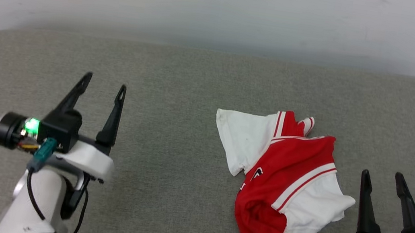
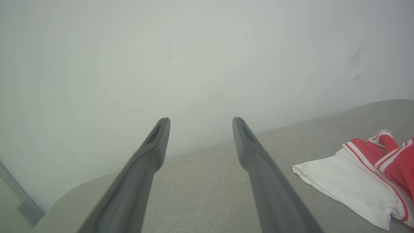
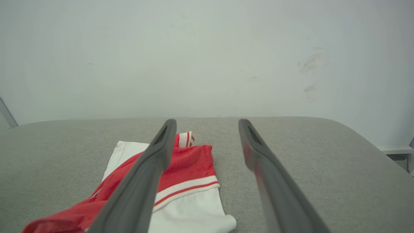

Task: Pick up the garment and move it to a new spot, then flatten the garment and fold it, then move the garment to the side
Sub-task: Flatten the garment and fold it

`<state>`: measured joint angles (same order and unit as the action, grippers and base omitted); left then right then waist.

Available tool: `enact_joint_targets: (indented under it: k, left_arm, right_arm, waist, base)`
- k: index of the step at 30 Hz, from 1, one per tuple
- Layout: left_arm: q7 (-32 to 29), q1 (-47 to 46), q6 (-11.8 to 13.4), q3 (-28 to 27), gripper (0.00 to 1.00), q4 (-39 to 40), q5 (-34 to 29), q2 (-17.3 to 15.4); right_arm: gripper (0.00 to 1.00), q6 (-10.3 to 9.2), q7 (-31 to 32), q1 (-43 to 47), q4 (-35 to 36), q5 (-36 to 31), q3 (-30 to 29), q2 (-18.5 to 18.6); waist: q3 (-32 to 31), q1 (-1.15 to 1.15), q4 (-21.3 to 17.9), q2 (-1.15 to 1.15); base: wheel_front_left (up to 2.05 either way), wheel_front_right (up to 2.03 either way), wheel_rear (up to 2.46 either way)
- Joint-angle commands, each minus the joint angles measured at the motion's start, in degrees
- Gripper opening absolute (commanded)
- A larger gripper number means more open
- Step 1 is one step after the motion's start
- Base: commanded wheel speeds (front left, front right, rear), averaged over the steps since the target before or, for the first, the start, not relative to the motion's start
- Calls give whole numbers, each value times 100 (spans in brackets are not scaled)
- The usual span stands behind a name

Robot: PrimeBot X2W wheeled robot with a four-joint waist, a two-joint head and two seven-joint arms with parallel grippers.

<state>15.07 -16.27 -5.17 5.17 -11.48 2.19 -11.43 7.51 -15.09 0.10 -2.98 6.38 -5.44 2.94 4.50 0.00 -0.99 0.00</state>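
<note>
Red and white cloth first: the shirt [image 1: 284, 180] is lying crumpled on the grey padded surface [image 1: 179, 84], right of centre in the head view. One white sleeve is spreading toward the left, the other toward the right gripper [image 1: 382, 173]. From the head we are also reading a scrap of black, white-edged print on the red chest.

The right gripper is standing just beside that right sleeve, apart from it, with its two dark fingers spread and nothing between them. The left gripper [image 1: 105, 81] is sitting well apart from the shirt, on the left, fingers likewise spread and empty. A green light [image 1: 31, 125] is glowing on its wrist.

The left wrist view is adding a low side angle. We are seeing the shirt [image 2: 349, 184] at the right edge, its white sleeve lying flat and the striped trim sticking up behind it.

The right wrist view is looking across the shirt [image 3: 190, 165] from the near side. One finger is crossing in front of the red cloth, and the white sleeve with its red stripe is lying lowest in frame. That view is also catching grey scuffs on the pale wall [image 3: 310, 63].
</note>
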Motion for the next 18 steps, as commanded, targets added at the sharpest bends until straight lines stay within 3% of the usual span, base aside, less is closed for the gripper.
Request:
enact_joint_targets:
  k: [1,7,14,18]
  left_arm:
    - [15,-318,-73,85,100,-124,-16,-102]
    - [-256,-1636,-214,643,100,-755,360,-459]
    - [-1635,-3034,-219,2236,100,-1088,1726,-1124]
    - [-2238,-3584,-220,2756,100,-1044,2370,-1380]
  right_arm:
    - [100,-5,-12,-115,40,-44,4,-11]
    - [100,-5,-11,-342,101,20,13,-12]
    - [100,-5,-11,-555,134,134,10,-13]
    - [100,-5,-11,-644,141,199,26,-11]
  waist:
    - [267,0,-244,0]
    - [651,0,-538,0]
    - [1079,0,-812,0]
    - [1263,0,-926,0]
  base:
    - [0,0,0]
    - [0,0,0]
    - [0,0,0]
    - [0,0,0]
